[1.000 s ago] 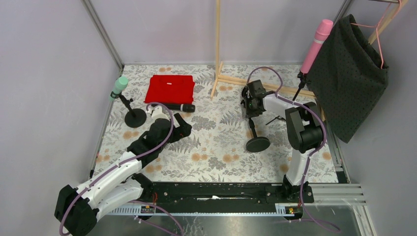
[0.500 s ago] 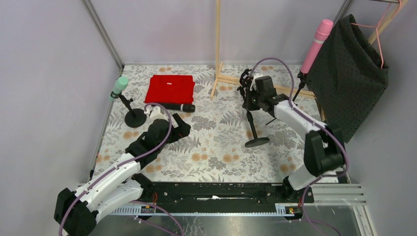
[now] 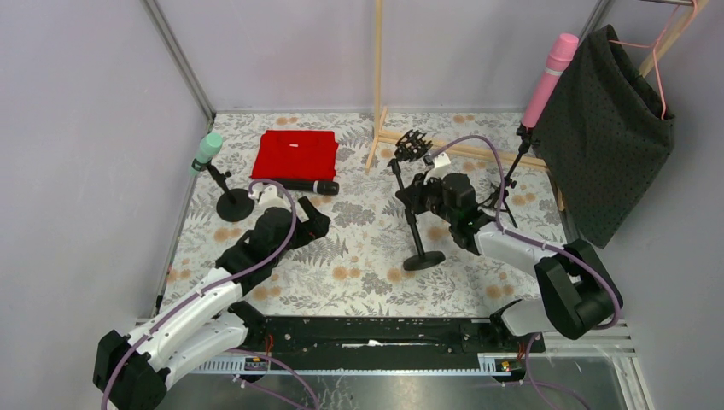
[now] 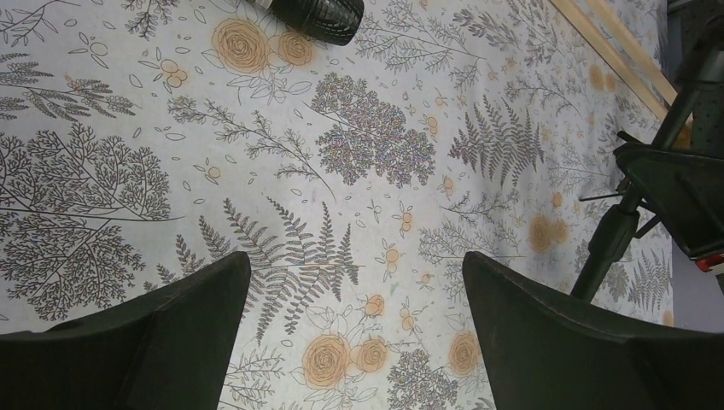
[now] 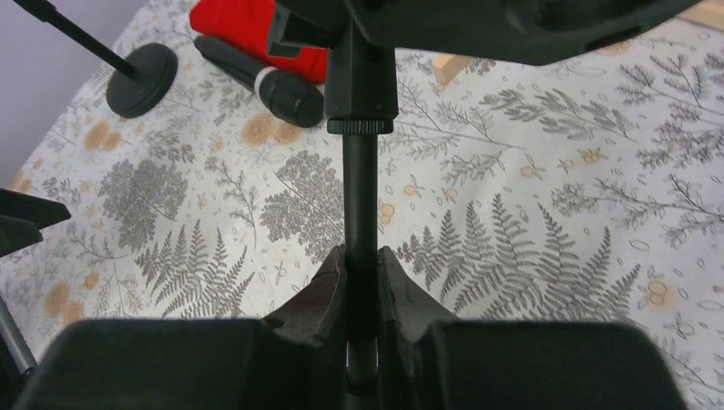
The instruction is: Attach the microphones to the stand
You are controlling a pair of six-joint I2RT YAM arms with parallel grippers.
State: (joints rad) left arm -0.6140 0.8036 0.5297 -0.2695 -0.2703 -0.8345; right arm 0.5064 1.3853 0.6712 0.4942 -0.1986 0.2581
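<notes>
We noted the right gripper (image 5: 361,266) with its jaws closed on the thin pole of the empty stand (image 3: 416,231). The pole was clamped between the 2 pads and ran on past the fingertips to a collar (image 5: 360,126). In the top view the clip (image 3: 412,143) stood at 1 end and the round base at the other; we could not tell whether the base rested on the floral cloth (image 4: 359,154). The left gripper (image 4: 355,260) had its jaws wide open and held nothing, hanging over that cloth. The black microphone (image 3: 307,186) lay flat ahead of the left jaws and apart from them. In the left wrist view only its grille end showed, beyond the fingertips and toward the left finger. From the right jaws it lay further ahead and to the left, just beside the red cloth (image 3: 294,154). We judged it a rigid, fairly light stick whose smooth barrel could slip or roll under a shallow pinch. It seemed best taken across the mid-barrel near the silvery band, clear of the grille, which may dent. The stand we judged stiff but bottom-heavy, liable to swing in a loose grip. The mint green microphone (image 3: 206,151) and the pink microphone (image 3: 549,77) sat already mounted, well apart from both jaws.
</notes>
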